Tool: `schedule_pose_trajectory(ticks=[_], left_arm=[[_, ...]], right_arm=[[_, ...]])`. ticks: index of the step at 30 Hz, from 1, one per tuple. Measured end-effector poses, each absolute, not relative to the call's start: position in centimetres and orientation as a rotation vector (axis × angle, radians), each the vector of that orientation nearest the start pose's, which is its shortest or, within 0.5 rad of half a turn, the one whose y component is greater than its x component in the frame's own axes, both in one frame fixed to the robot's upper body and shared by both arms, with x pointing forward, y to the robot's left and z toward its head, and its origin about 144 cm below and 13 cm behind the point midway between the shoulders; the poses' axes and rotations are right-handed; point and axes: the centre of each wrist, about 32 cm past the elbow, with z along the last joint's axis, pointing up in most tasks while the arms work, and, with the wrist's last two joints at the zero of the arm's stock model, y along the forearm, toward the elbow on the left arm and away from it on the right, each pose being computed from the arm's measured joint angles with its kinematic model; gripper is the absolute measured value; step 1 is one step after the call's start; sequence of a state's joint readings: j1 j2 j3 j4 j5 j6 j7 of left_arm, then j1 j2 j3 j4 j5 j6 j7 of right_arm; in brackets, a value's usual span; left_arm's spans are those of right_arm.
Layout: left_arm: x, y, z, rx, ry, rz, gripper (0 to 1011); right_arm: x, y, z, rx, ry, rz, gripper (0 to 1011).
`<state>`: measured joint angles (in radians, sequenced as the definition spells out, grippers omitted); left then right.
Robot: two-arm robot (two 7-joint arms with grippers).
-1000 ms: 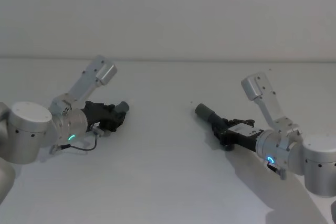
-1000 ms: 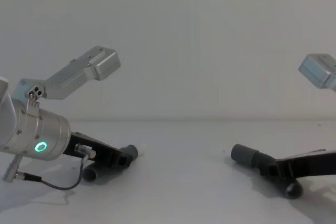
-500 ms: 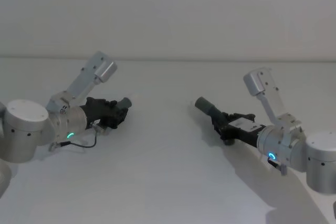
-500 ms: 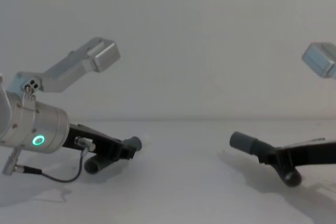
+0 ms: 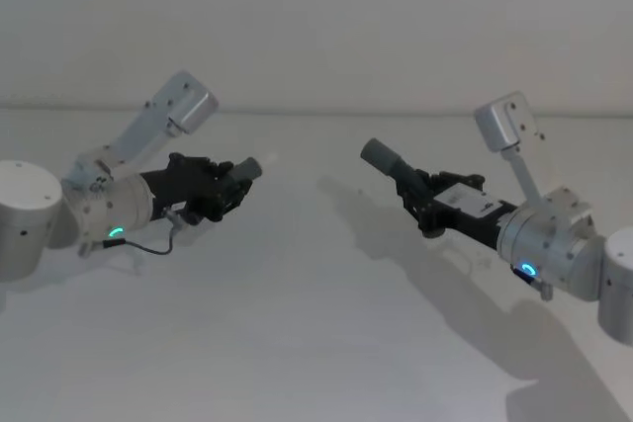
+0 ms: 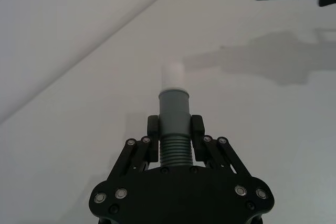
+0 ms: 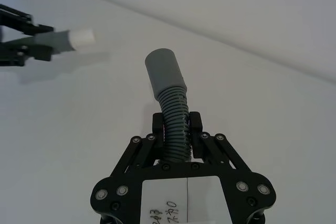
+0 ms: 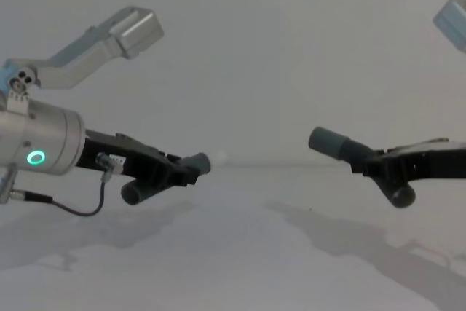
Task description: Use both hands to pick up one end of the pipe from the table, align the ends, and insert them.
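1. Left tool (image 5: 226,188) clamps the ribbed bend of a white-tipped grey pipe piece (image 5: 244,170), above the matte surface (image 5: 297,323).
2. Right tool (image 5: 423,197) clamps the other ribbed piece (image 5: 384,158), smooth plain cuff (image 7: 164,72) forward; ends well apart.

So a second ago both pieces were lying flat on the worktop (image 5: 316,333), and now they're both up in the air. The left hand (image 5: 229,188) has lifted the left pipe piece (image 5: 247,169) clear, and its white tip (image 5: 269,159) now pokes toward the middle. The right hand (image 5: 413,190) has raised the right pipe piece (image 5: 381,157) too, with its plain cuff (image 7: 164,71) angled up and inward. The shadows have slid away from under them, and the gap between the two ends has got a bit narrower.
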<state>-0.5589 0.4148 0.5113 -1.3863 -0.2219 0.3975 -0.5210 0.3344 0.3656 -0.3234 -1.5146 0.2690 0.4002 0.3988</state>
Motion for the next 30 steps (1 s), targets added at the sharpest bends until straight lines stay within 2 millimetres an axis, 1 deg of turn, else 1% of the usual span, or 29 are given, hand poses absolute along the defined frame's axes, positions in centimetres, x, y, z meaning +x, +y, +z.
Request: schedule_pose_trajectory(ticks=[12, 17, 23, 30], left_arm=[[58.8, 24.8, 127.1, 0.445, -0.153, 0.593, 348], [59.3, 25.5, 127.6, 0.45, -0.181, 0.524, 351], [60.0, 26.4, 128.3, 0.453, -0.217, 0.413, 351], [60.4, 27.0, 129.0, 0.454, -0.239, 0.325, 351]], right_arm=[[53.3, -26.3, 123.9, -0.297, 0.0, -0.786, 274], [53.1, -27.4, 124.6, -0.317, -0.025, -0.695, 274], [52.9, -28.4, 125.1, -0.338, -0.038, -0.616, 274], [52.6, -29.3, 125.5, -0.359, -0.047, -0.542, 275]])
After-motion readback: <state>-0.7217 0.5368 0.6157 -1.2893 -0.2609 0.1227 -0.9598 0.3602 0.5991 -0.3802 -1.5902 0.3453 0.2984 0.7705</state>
